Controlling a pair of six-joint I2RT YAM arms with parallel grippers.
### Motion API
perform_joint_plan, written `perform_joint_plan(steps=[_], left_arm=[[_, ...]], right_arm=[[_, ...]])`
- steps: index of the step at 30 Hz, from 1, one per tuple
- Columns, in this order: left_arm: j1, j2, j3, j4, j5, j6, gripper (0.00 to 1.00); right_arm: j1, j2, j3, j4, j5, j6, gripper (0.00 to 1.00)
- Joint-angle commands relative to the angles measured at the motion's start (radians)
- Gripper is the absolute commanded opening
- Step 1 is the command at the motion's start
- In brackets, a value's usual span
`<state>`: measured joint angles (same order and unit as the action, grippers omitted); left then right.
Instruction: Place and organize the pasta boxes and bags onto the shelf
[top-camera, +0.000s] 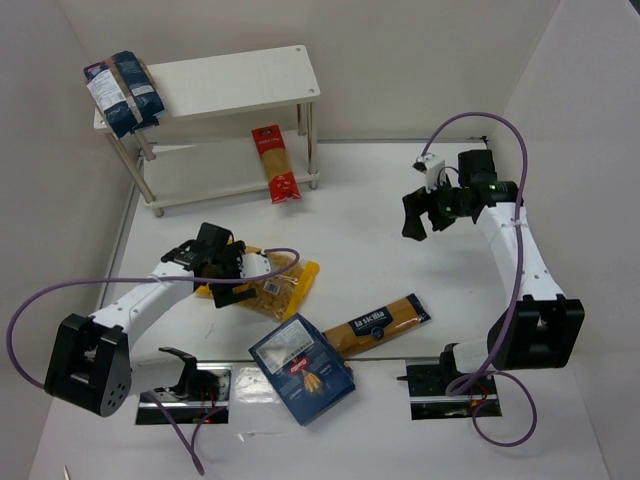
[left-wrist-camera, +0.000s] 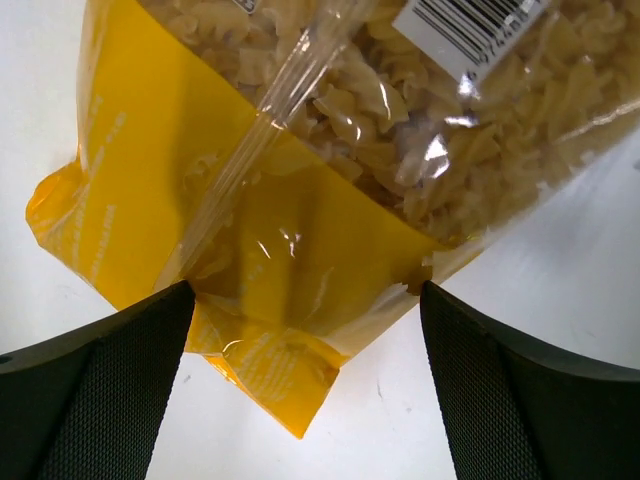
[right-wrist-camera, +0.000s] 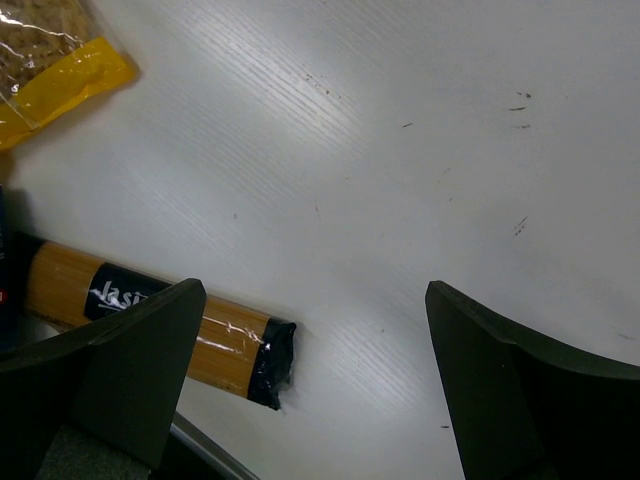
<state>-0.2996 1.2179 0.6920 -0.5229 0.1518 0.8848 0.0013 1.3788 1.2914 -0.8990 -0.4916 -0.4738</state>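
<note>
Surface (top-camera: 400, 260): a white tabletop on which the shelf and the loose pasta packages are seen.
Shelf (top-camera: 260, 75): a white two-tier rack at the far left; two dark blue bags (top-camera: 122, 92) are laid on the left end of its top board, and a narrow red spaghetti pack (top-camera: 276, 163) lies partly on its lower board.
Blue box with red logo (top-camera: 300, 367): flat on the surface near the arm bases.
Orange-and-navy spaghetti pack (top-camera: 377, 325): just beside the box, to its right.
Yellow bag of short pasta (left-wrist-camera: 300, 200): on the surface, under the left arm.
Left gripper (left-wrist-camera: 305, 380): spread wide, its fingers set to either side of the bag's yellow end; nothing is pinched.
Right gripper (top-camera: 424, 212): spread wide, empty, held above bare surface.
Step in hand: the yellow bag is judged to be the next pickup.
Next move: a descent and closure on the bag's end would be needed.
</note>
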Motion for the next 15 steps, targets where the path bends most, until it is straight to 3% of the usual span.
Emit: perform_joint_plan(steps=[1,9,10,12,13,14,15], left_arm=[[-0.024,0.044,-0.025,0.124,-0.013,-0.003,0.99],[-0.105,0.116,-0.063,0.198,-0.054,-0.017,0.99],[-0.126,0.123,-0.063,0.202,-0.054,-0.028,0.93],[-0.163,0.159,-0.058,0.202,-0.071,-0.047,0.74],[-0.184,0.171,-0.049,0.202,-0.081,-0.059,0.57],[-0.194,0.184,-0.046,0.202,-0.094,-0.074,0.23],[-0.205,0.192,-0.039,0.202,-0.113,-0.084,0.07]], right_arm=[[-0.009,-0.001,0.052,-0.028,-0.035,-0.023,1.0],[-0.009,-0.011,0.037,-0.028,-0.044,-0.032,1.0],[-0.009,-0.015,0.032,-0.023,-0.044,-0.032,1.0],[-0.009,-0.02,0.032,-0.018,-0.044,-0.032,1.0],[-0.009,-0.02,0.03,-0.016,-0.044,-0.032,1.0],[-0.009,-0.02,0.023,-0.009,-0.044,-0.032,1.0],[-0.009,-0.023,0.021,-0.009,-0.044,-0.032,1.0]])
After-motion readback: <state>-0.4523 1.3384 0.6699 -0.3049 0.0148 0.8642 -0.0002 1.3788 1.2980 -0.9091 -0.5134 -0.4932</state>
